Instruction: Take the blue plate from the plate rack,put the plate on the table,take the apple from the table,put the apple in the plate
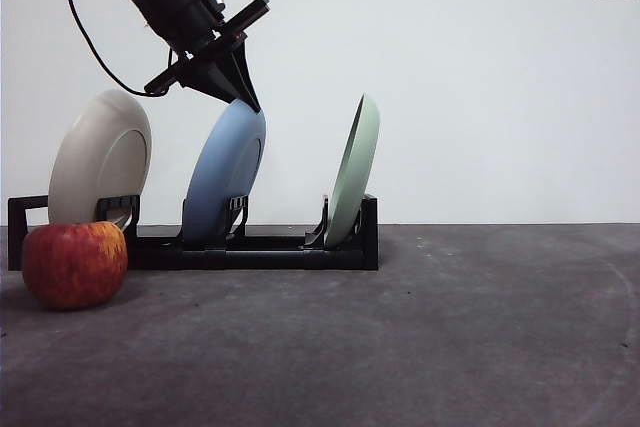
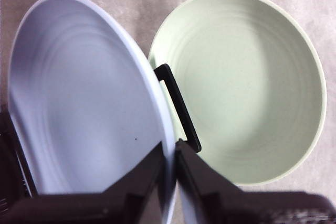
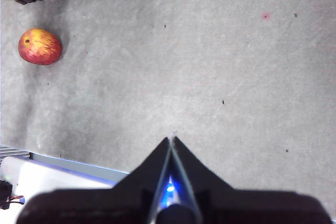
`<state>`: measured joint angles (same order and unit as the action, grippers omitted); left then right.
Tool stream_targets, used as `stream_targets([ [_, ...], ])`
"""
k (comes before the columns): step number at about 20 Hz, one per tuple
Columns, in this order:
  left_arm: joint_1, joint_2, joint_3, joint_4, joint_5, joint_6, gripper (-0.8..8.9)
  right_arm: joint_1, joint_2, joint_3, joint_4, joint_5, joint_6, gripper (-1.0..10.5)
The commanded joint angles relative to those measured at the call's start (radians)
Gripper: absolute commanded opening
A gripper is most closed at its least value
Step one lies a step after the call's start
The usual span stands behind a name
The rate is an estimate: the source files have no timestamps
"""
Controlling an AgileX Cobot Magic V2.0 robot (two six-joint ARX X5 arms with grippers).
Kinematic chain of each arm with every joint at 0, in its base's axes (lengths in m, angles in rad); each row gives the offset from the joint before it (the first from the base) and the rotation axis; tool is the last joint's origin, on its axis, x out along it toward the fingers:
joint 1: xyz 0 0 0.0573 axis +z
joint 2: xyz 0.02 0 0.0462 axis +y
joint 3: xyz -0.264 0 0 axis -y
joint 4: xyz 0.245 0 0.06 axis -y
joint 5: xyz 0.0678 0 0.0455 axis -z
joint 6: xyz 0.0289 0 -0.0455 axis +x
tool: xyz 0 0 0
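Left gripper (image 1: 247, 99): comes down from the upper left of the front view, black and tilted, its tips at the top rim of the blue plate; in the left wrist view (image 2: 169, 153) the two jaws stand close together with the plate's rim pinched between them.
Blue plate (image 1: 226, 173): stands on edge in the middle slot of the plate rack, leaning a little to the right, its lower edge in the holder; the left wrist view (image 2: 86, 103) shows its hollow face with faint rings.
Pale green plate (image 1: 353, 169): upright in the rack's right end slot, just beside the blue one and apart from it; seen face-on in the left wrist view (image 2: 247, 82).
Beige plate (image 1: 100, 159): stands at the rack's left end, tilted like the others.
Plate rack (image 1: 290, 247): long, low and black, set on the table against the white wall; one black upright of it shows between the two plates in the left wrist view.
Apple (image 1: 74, 263): red with yellow streaks, resting on the table in front of the rack's left end, below the beige plate; small and far off in the right wrist view (image 3: 40, 46).
Table (image 1: 450, 337): dark grey, mottled.
Right gripper (image 3: 171, 142): hangs above bare table, well apart from apple and rack, jaws pressed together with nothing in them.
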<state>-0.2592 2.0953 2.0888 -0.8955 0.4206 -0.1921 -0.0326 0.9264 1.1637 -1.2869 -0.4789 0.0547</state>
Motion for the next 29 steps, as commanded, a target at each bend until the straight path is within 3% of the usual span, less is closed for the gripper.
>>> stream_targets([
  [1, 0.005, 0.016, 0.000, 0.005, -0.025, 0.011, 0.17, 0.002, -0.001, 0.003, -0.001, 0.000, -0.010, 0.0],
  [8, 0.018, 0.006, 0.001, 0.026, -0.014, -0.044, -0.08, 0.002, -0.001, 0.003, -0.001, 0.000, -0.010, 0.0],
  [15, 0.056, -0.056, 0.004, 0.067, 0.140, -0.096, -0.08, 0.002, -0.001, 0.003, 0.001, 0.000, -0.009, 0.0],
  [23, 0.070, -0.188, 0.004, 0.061, 0.356, -0.095, -0.08, 0.002, -0.001, 0.003, 0.001, 0.000, -0.009, 0.0],
  [26, 0.057, -0.254, 0.004, 0.002, 0.383, -0.036, -0.08, 0.002, -0.001, 0.003, 0.001, 0.000, -0.006, 0.0],
  [29, 0.031, -0.324, 0.004, -0.118, 0.362, 0.096, -0.08, 0.002, -0.001, 0.003, 0.001, 0.000, -0.005, 0.0],
])
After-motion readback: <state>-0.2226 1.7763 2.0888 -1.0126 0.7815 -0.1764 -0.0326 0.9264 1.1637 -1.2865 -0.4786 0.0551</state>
